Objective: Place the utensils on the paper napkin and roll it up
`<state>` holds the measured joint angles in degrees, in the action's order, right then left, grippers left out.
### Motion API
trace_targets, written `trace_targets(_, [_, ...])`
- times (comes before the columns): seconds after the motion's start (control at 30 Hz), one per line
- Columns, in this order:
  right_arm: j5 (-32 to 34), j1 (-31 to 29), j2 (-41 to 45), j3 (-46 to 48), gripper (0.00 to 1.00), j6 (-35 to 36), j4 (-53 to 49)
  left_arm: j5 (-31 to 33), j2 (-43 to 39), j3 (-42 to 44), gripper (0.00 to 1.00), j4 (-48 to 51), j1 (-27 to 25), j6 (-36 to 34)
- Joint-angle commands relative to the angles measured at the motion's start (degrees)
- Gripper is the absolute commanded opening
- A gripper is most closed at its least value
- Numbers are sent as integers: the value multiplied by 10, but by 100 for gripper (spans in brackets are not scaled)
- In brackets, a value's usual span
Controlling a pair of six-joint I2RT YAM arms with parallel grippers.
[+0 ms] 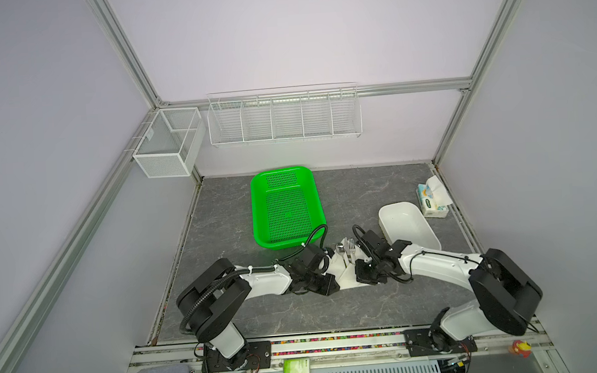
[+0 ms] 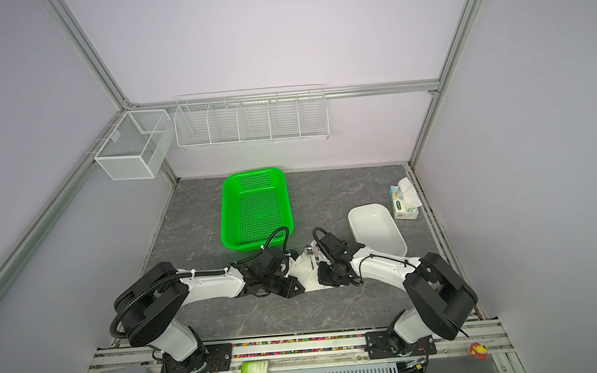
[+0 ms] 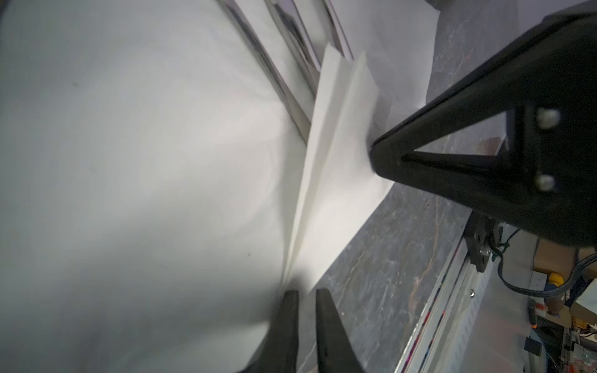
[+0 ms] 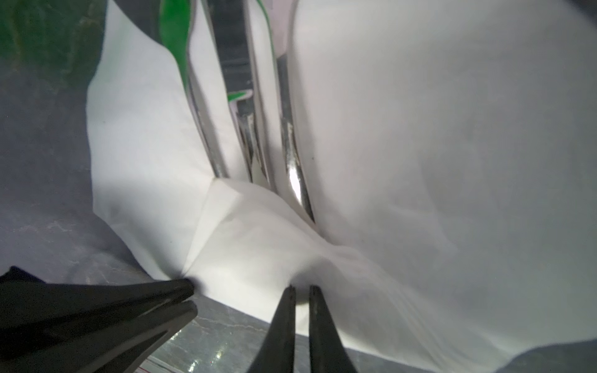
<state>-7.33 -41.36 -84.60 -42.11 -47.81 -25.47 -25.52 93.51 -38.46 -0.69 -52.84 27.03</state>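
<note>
Left wrist view: my left gripper (image 3: 303, 292) is slightly open at the near edge of the thin white square paper napkin (image 3: 336, 168). Three slim silver metal utensils (image 4: 250, 142) lie on it, handles pointing toward both grippers. My right gripper (image 4: 302, 287) is slightly open at that same edge, equally near.

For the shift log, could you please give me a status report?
Left gripper and right gripper slightly open at paper napkin edge. Utensils lying on it. Nothing in the way.
</note>
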Motion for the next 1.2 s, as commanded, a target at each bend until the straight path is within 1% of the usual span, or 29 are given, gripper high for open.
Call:
trace_targets(0.0, [12,-2,-5,-3,14,-7,-23,43,2,25,15,53,9,7])
trace_targets(0.13, [12,-3,-3,-1,14,-5,-23,43,-22,52,15,28,10,26])
trace_targets(0.23, [10,-3,-6,-4,14,-4,-22,45,-30,51,15,42,14,25])
trace_targets(0.4, [8,-2,-6,-4,14,-4,-20,84,-70,59,16,40,14,23])
trace_targets(0.47, [8,-3,-6,-5,14,-3,-22,91,-88,44,16,54,14,11])
trace_targets(0.57, [5,-3,-2,-8,14,-2,-22,78,-115,28,16,47,13,1])
trace_targets(0.67, [5,-3,-2,-11,14,1,-25,44,-122,10,17,27,13,-4])
trace_targets(0.73, [5,-3,-3,-13,14,2,-25,18,-107,-11,17,20,13,-8])
trace_targets(0.83, [1,-2,-5,-13,14,0,-20,-16,-63,-51,17,14,9,-10])
trace_targets(1.0, [-2,-2,-3,-14,14,-1,-18,-27,18,-115,15,17,-3,1])
trace_targets(1.07, [-2,-2,-6,-17,14,0,-19,-31,48,-137,12,21,-9,4])
trace_targets(1.17, [-6,-3,-4,-15,14,-5,-13,-29,71,-155,11,28,-20,4])
